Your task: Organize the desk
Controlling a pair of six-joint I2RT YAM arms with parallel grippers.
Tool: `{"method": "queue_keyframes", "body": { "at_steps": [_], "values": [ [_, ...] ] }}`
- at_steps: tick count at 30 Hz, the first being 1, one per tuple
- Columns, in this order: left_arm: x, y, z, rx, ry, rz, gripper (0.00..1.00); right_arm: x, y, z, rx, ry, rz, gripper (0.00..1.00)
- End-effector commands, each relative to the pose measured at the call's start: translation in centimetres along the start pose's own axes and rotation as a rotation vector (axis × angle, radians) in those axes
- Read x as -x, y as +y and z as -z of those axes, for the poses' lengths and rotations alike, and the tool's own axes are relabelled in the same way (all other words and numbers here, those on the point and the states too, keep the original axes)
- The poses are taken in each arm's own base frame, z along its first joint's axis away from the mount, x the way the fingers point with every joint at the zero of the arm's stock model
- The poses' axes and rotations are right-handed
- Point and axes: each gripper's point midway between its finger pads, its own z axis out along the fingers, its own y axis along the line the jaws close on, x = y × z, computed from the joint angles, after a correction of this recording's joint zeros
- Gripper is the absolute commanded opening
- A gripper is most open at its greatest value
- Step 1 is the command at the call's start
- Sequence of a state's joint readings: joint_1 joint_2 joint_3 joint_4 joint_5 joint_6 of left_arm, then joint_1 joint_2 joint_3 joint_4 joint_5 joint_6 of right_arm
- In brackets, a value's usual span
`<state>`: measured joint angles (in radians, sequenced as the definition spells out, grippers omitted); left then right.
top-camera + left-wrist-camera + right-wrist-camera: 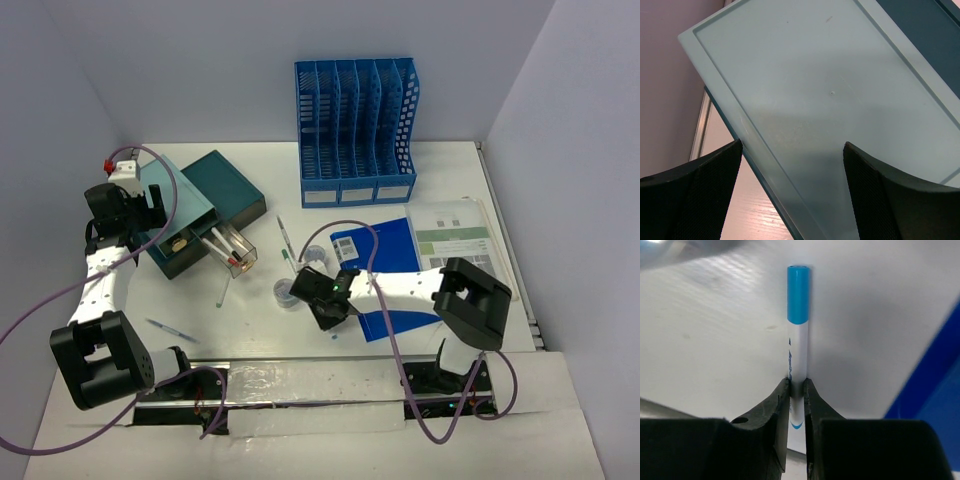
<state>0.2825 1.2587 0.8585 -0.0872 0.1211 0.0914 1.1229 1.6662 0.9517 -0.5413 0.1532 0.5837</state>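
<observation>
**Top external view.** The desk (260, 335), a white tabletop closed in by pale lavender walls, fills the frame. At its back stands a blue file rack (355, 125). At left lies a teal drawer box (228, 185) with one clear drawer (233, 252) pulled out and holding pens. A blue folder (388, 262) and a printed sheet (455, 232) lie at right, and a loose pen (170, 329) lies near the left arm's base. The left gripper (148, 215) is at the left end of the box. The right gripper (325, 297) is low over the desk just left of the folder; what it grips is hard to make out from here.

**Left wrist view.** The left gripper (792, 150) has its fingers spread wide above the box's pale teal top panel (815, 85), holding nothing. A strip of desk (757, 212) shows beneath.

**Right wrist view.** The right gripper (797, 390) is pinching a white blue-capped pen (799, 335) by its barrel, with the jaws pressed against both sides. The pen points away from the camera over the white desk (710, 340). The folder's blue edge (940, 385) is at right.
</observation>
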Motion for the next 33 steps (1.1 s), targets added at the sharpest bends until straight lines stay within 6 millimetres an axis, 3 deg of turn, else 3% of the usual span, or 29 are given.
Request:
{"method": "queue_keyframes", "body": {
  "at_steps": [1, 6, 11, 13, 16, 18, 19, 20, 22, 23, 27, 28, 33],
  "values": [
    [1.0, -0.4, 0.8, -0.018, -0.030, -0.016, 0.88, 0.9, -4.4, 2.8, -0.153, -0.111, -0.042, 0.00],
    [1.0, -0.3, 0.7, -0.017, -0.031, -0.016, 0.88, 5.6, -4.2, 7.7, -0.098, -0.336, -0.062, 0.00],
    [0.8, -0.4, 0.4, -0.023, -0.016, -0.009, 0.88, 13.6, -1.5, 12.3, -0.077, -0.525, 0.037, 0.00],
    [0.7, -0.4, 0.3, -0.026, -0.012, -0.009, 0.88, 18.0, 1.0, 13.4, -0.058, -0.587, 0.116, 0.00],
    [0.8, -0.2, 0.6, -0.015, -0.020, -0.015, 0.88, 26.3, 6.5, 17.9, 0.070, -0.763, 0.188, 0.00],
    [0.7, -0.2, 0.7, -0.011, -0.021, -0.020, 0.88, 28.3, 9.1, 18.1, 0.130, -0.783, 0.281, 0.00],
    [0.7, -0.1, 0.8, -0.007, -0.024, -0.021, 0.88, 30.2, 10.9, 17.9, 0.149, -0.800, 0.306, 0.00],
    [0.7, -0.1, 0.8, -0.006, -0.025, -0.022, 0.88, 30.3, 11.2, 17.5, 0.150, -0.788, 0.330, 0.00],
    [0.8, 0.0, 0.8, -0.003, -0.027, -0.022, 0.88, 32.9, 13.4, 15.6, 0.151, -0.770, 0.368, 0.00],
    [0.7, 0.0, 0.7, -0.003, -0.025, -0.022, 0.88, 33.2, 13.9, 14.6, 0.158, -0.745, 0.388, 0.00],
    [0.6, 0.1, 0.4, -0.001, -0.021, -0.017, 0.87, 33.4, 14.2, 13.8, 0.164, -0.709, 0.404, 0.02],
    [0.6, 0.1, 0.3, -0.002, -0.020, -0.017, 0.87, 33.0, 14.1, 13.0, 0.164, -0.700, 0.408, 0.08],
    [0.5, 0.1, 0.1, -0.004, -0.014, -0.016, 0.87, 32.0, 13.6, 13.9, 0.199, -0.691, 0.425, 0.31]
  ]
}}
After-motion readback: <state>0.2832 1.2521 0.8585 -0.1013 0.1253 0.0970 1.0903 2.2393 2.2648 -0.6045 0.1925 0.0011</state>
